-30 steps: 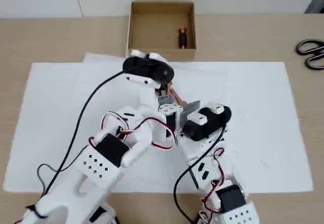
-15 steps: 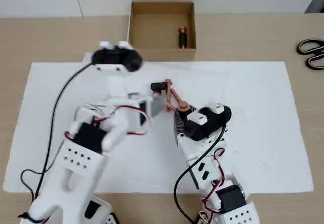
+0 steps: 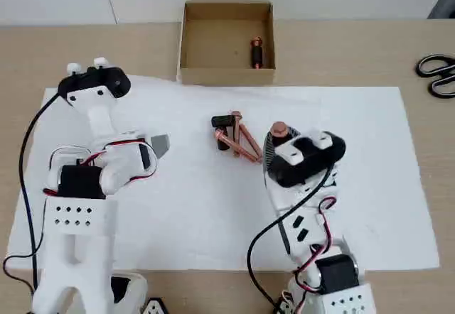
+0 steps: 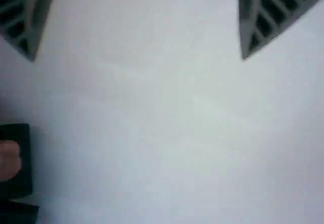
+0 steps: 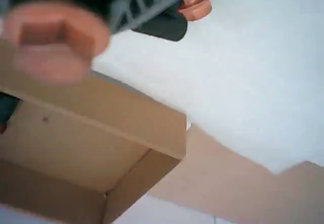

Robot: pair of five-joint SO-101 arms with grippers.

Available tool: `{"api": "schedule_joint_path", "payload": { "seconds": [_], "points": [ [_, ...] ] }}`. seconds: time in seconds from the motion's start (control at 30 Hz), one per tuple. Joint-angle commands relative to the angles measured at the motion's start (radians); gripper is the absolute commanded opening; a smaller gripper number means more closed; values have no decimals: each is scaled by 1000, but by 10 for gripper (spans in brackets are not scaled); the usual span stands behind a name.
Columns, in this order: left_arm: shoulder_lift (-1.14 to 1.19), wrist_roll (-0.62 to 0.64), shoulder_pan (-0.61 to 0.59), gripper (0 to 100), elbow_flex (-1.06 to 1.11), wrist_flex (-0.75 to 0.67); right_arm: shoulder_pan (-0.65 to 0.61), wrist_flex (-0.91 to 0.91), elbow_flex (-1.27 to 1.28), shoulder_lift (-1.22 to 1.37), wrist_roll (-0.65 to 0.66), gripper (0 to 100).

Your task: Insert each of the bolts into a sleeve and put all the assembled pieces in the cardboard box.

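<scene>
My right gripper (image 3: 278,138) stands right of the paper's middle, shut on a copper bolt (image 3: 279,128) whose hex head (image 5: 55,35) looms close in the right wrist view. Just left of it lie a black sleeve (image 3: 222,122) and loose copper bolts (image 3: 240,141) on the white paper. One assembled piece (image 3: 257,52) lies in the cardboard box (image 3: 190,44) at the back. My left gripper (image 3: 161,145) hangs open over bare paper on the left, fingers (image 4: 258,21) wide apart and nothing between them. A black sleeve (image 4: 15,153) shows at that view's edge.
White paper (image 3: 370,186) covers most of the wooden table. Scissors (image 3: 437,74) lie at the far right edge. The box wall (image 5: 126,112) stands close ahead in the right wrist view. Cables trail from both arms toward the front.
My left arm has swung away from the centre to the left side, its gripper now apart from the parts. My right gripper has shifted slightly right with the bolt.
</scene>
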Motion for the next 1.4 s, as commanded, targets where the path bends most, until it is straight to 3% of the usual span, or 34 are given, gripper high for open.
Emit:
{"api": "schedule_joint_path", "payload": {
  "seconds": [0.0,0.2,0.63,1.0,1.37],
  "points": [
    [-5,-109,-6,245,-16,0,12,-70,-256,252,12,2],
    [-5,-137,-6,245,5,0,64,-170,-628,736,12,3],
    [-3,-138,-6,245,7,2,119,-174,-1436,1661,5,3],
    [0,-138,-6,245,8,2,114,-176,-1998,2213,3,3],
    [2,-138,-6,245,8,2,101,-176,-2303,2536,3,3]
  ]
}}
